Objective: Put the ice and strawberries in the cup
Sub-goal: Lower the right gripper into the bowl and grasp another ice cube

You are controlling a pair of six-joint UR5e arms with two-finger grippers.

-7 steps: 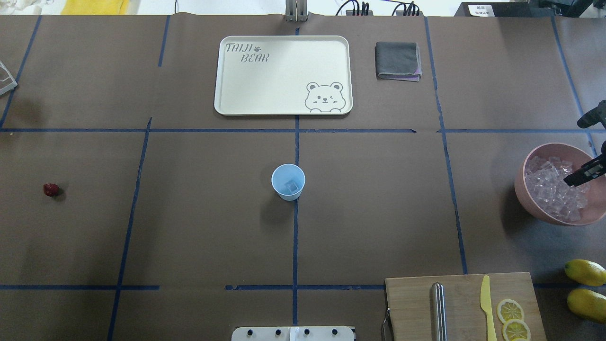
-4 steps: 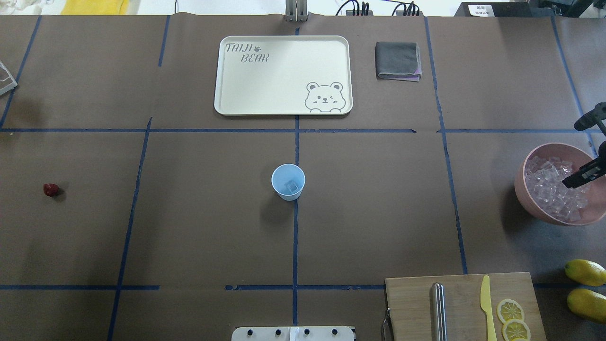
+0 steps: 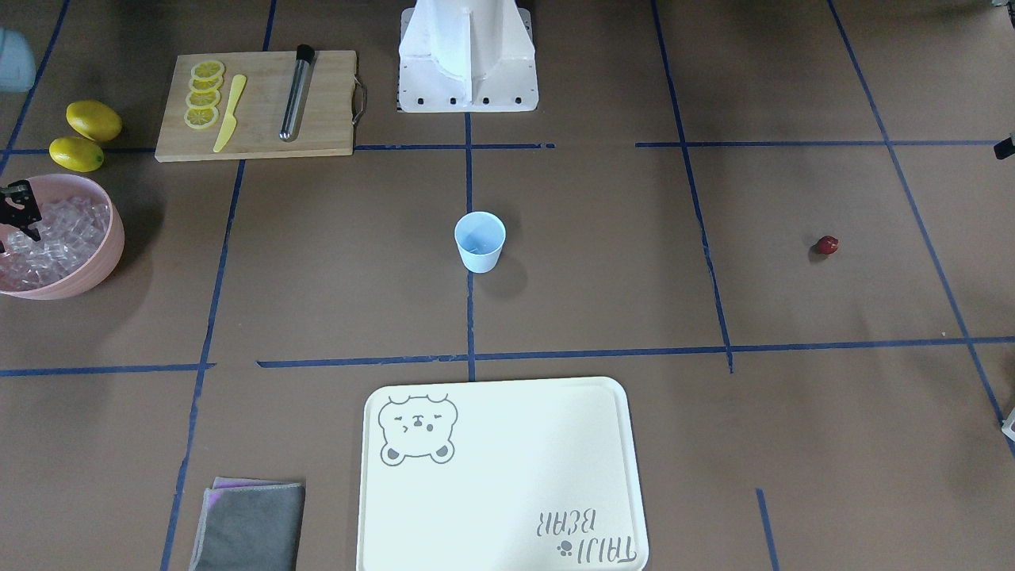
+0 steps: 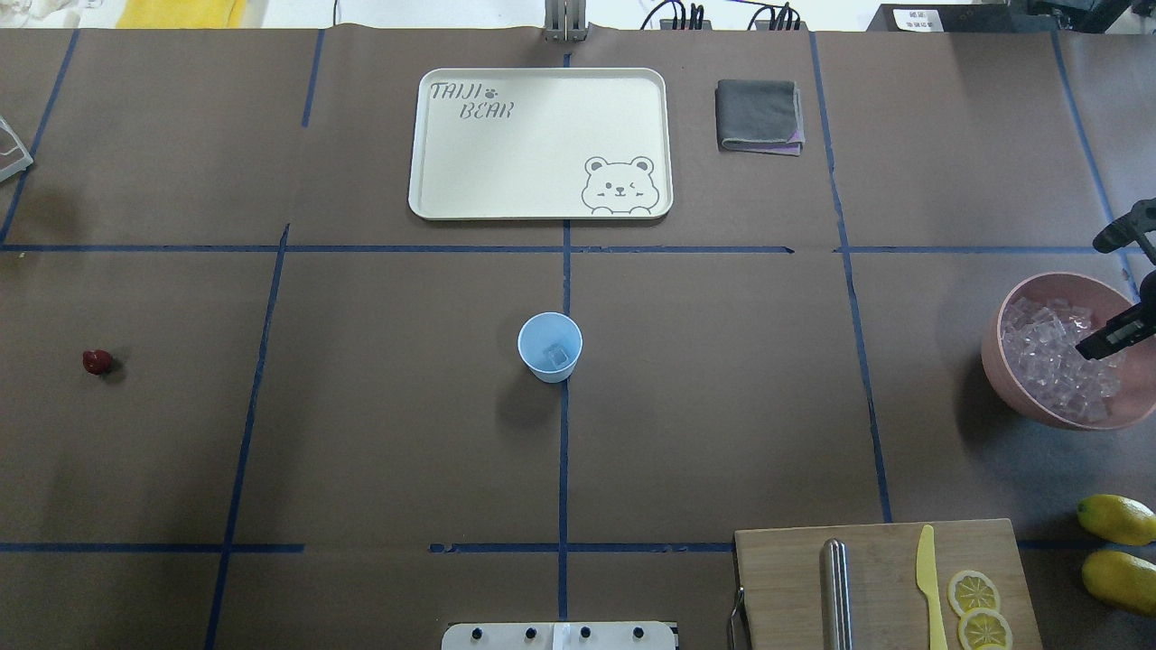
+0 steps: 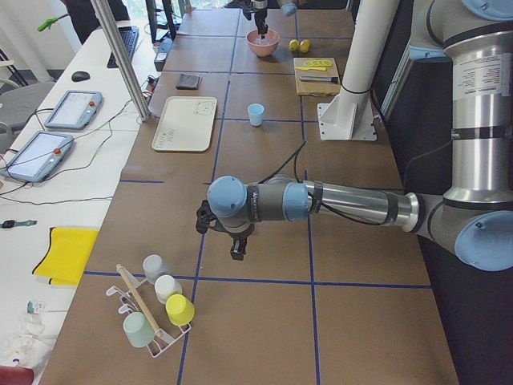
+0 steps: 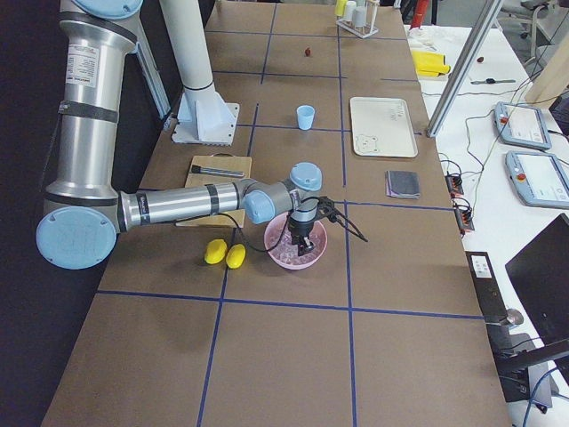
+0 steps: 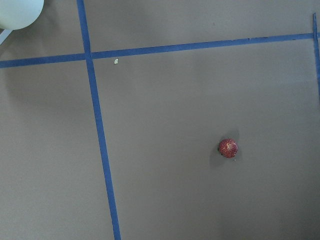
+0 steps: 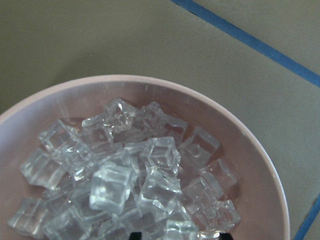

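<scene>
Right gripper [image 4: 1115,336] hangs low over the ice [image 4: 1052,366] in the bowl [image 4: 998,348]. Can't tell if its fingers are spread or pinched, or whether they touch the cubes.
Bowl is pink, round and smooth-walled, and sits at the table's [image 4: 406,433] right end. The lemons [image 4: 1117,519] are near it on the robot side.
Ice is clear, glassy cubes in a loose heap that fills most of the bowl.
Right arm has its forearm low and about level, with the wrist turned down over the bowl.

Left gripper [image 5: 235,249] points down over brown paper near the left end. Can't tell its finger state.
Left arm is stretched out level from the base.
Strawberry [image 4: 97,362] is small, dark red and round. It lies alone, well left of the cup [image 4: 549,347].
Cup is pale blue tapered plastic, upright at table centre on the blue tape [image 4: 564,451], with one cube inside. The tray [image 4: 542,144] and board [image 4: 786,578] are well apart from it.
</scene>
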